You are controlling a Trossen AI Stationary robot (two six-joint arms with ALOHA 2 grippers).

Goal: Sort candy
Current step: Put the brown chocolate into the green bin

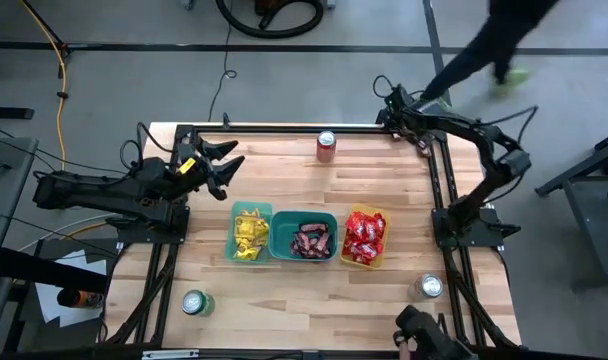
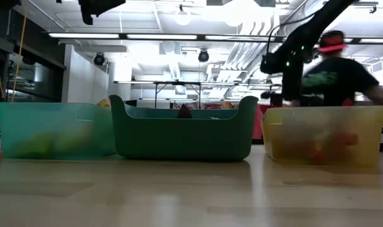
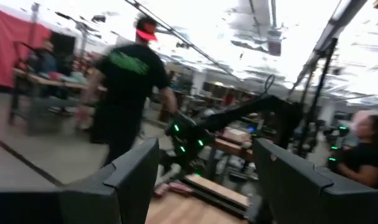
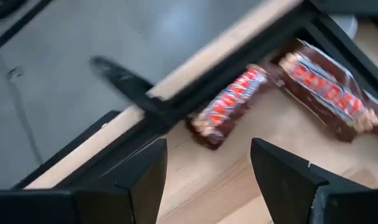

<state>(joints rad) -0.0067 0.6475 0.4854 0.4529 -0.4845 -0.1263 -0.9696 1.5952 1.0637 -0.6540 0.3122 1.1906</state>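
At the bench's point(image 1: 284, 165) far right corner, against the dark frame rail point(image 4: 195, 87), we see two brown candy bars point(image 4: 229, 106) with shiny wrappers just ahead of the right gripper point(image 4: 204, 165), whose fingers are spread and empty. Our left gripper point(image 1: 227, 165) hovers open and empty over bare wood.

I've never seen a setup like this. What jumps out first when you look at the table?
Three bins sit in a row mid-table, already sorted: yellow candy in the green bin, dark brown bars in the teal bin, red packets in the yellow bin. The right tool hangs open at the far right corner over two stray brown bars. The left tool waits open at the left.
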